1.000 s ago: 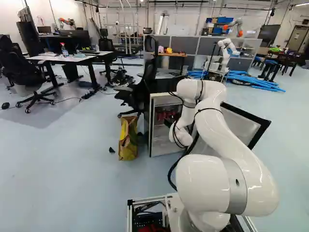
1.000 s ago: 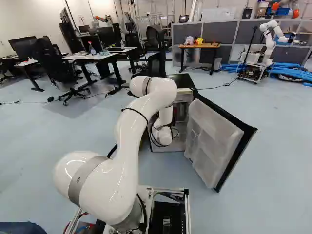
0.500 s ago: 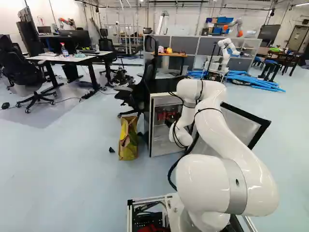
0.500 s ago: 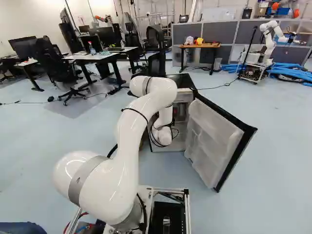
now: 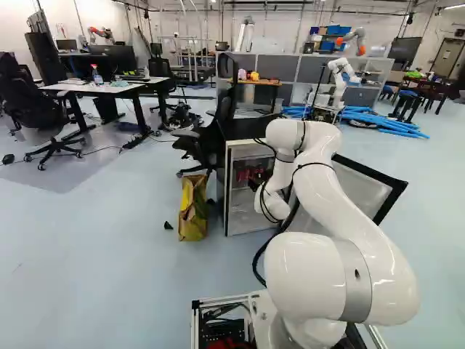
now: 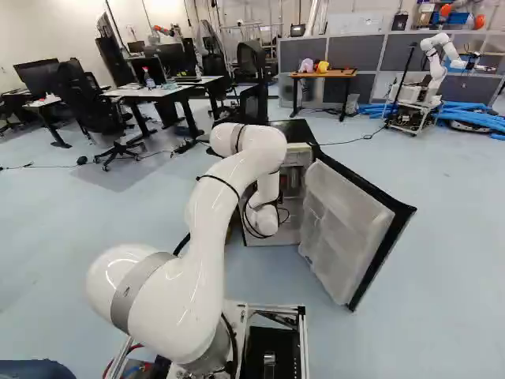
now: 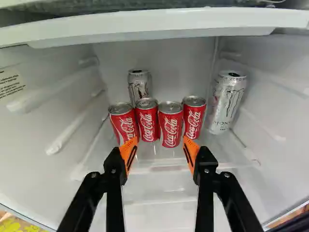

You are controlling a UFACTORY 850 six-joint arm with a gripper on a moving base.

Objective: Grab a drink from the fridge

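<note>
The small cans (image 7: 171,126) are red with curly white letters and silvery tops. The tall cans (image 7: 227,104) are silver with dark squiggles. The fridge (image 5: 251,129) is white inside and black on top. The pads (image 7: 126,147) are orange with black lines. The arm (image 5: 349,203) is white with a grey ring (image 5: 354,280).

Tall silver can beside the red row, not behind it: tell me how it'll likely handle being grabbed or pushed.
The tall can looks like thin metal, so likely stiff but apt to dent if squeezed hard. Its smooth round side may slip. Narrow for its height, it could tip if pushed high.
</note>
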